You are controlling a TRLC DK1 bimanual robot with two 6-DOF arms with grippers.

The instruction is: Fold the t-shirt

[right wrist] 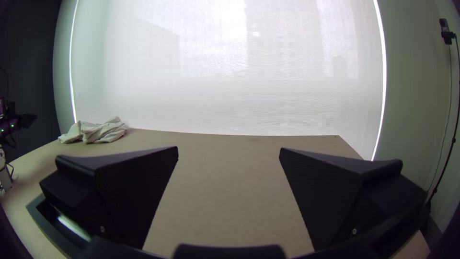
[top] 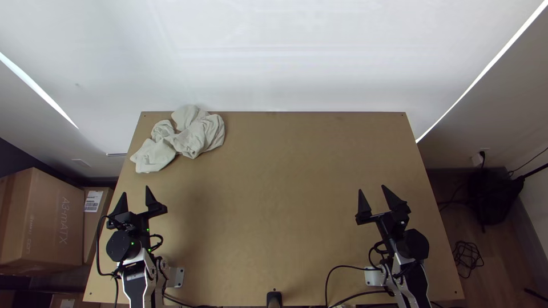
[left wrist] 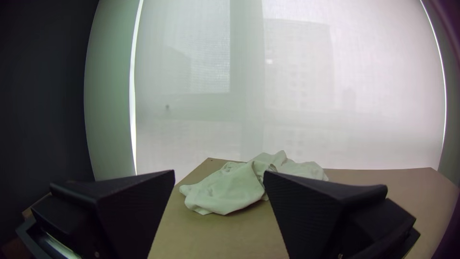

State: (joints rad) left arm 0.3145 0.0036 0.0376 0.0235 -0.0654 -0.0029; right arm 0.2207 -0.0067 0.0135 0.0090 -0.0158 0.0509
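1. your t-shirt (top: 197, 137) lies bunched in a crumpled heap on the worktop (top: 285, 199), at the upper left of the top view.
2. your left gripper (top: 136, 194) is at the lower left of that view, below the t-shirt and apart from it, its fingers spread apart.
3. your right gripper (top: 372, 193) is at the lower right, well apart from the t-shirt, and its fingers are also spread apart.
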